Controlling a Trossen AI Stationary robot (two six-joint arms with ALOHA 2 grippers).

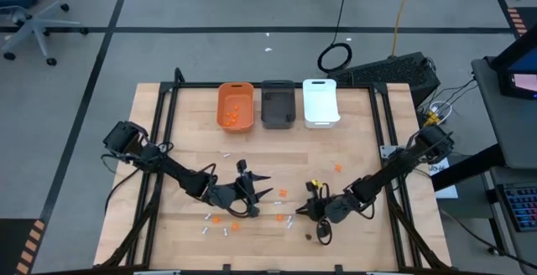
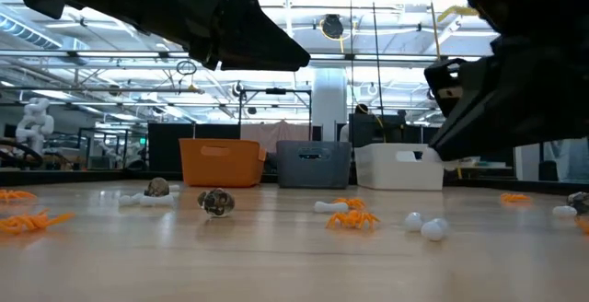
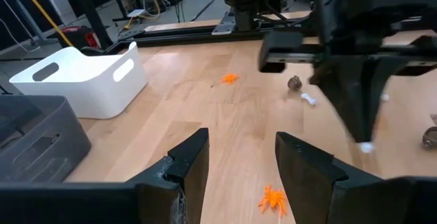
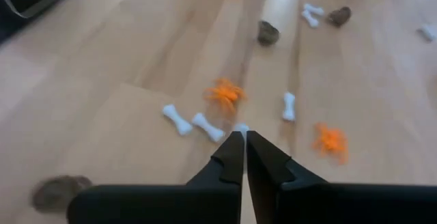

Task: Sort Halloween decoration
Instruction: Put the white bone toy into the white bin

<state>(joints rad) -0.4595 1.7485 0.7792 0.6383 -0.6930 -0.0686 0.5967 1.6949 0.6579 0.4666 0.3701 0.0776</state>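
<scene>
Small decoration pieces lie scattered on the wooden table: orange spiders (image 4: pixel 224 92) (image 3: pixel 273 198), white sticks (image 4: pixel 179 120) and dark lumps (image 4: pixel 268 33) (image 2: pixel 216 202). My left gripper (image 3: pixel 242 152) (image 1: pixel 264 188) hovers open over bare wood at the table's near middle, with an orange spider just ahead of it. My right gripper (image 4: pixel 244 138) (image 1: pixel 315 216) is near the table's near edge, right of centre. It points left, slanting down, shut on a white stick (image 4: pixel 240 127). The orange bin (image 1: pixel 236 106), dark grey bin (image 1: pixel 278 103) and white bin (image 1: pixel 320 101) stand in a row at the far edge. My right gripper pinches a small white stick (image 3: pixel 367 147) between the free ends of its two fingers (image 4: pixel 229 157), coming from above and slanting down. The fingers hide most of the stick, so the part held cannot be told. In the low view the gripper is off the table.
More pieces lie around both grippers: an orange spider (image 4: pixel 330 141), white sticks (image 4: pixel 289 106) (image 1: pixel 225 153) and a dark lump (image 4: pixel 60 188). The orange bin holds some orange pieces. Black frame rails (image 1: pixel 164 141) run along the table's left and right sides. Bare wood lies between grippers and bins.
</scene>
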